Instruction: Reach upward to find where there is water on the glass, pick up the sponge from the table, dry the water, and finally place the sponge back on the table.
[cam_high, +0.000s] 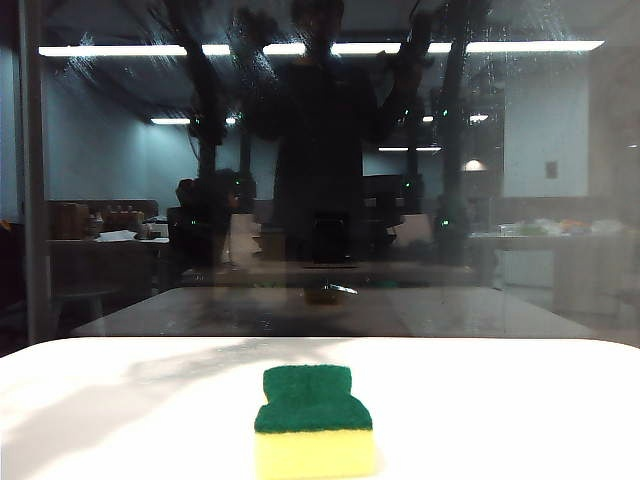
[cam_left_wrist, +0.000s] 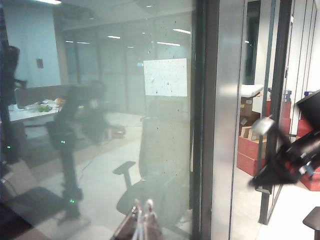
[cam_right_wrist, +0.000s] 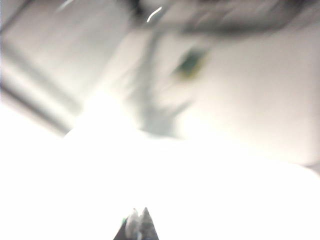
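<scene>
The sponge lies flat on the table, green scouring side up, yellow foam below, near the front edge and untouched; neither arm shows directly in the exterior view, so both pincers are well apart from it. Behind it stands the glass, with pale smears and streaks across its upper part in the exterior view, likely the wet patch, though that is hard to confirm.

The left pincer points at the pane beside the dark frame bar, its tips pressed together with nothing between them; fine specks dot the glass ahead of it. The right pincer is likewise pressed together and empty; its view is smeared and overexposed, showing mostly bright white table, with a small green-and-yellow blur ahead that may be the sponge.

The step in hand looks like going for the sponge; done well, the right pincer should spread before it descends, straddle the narrow waist, and close on the foam body rather than the thin green layer.

No containers are on the table.
</scene>
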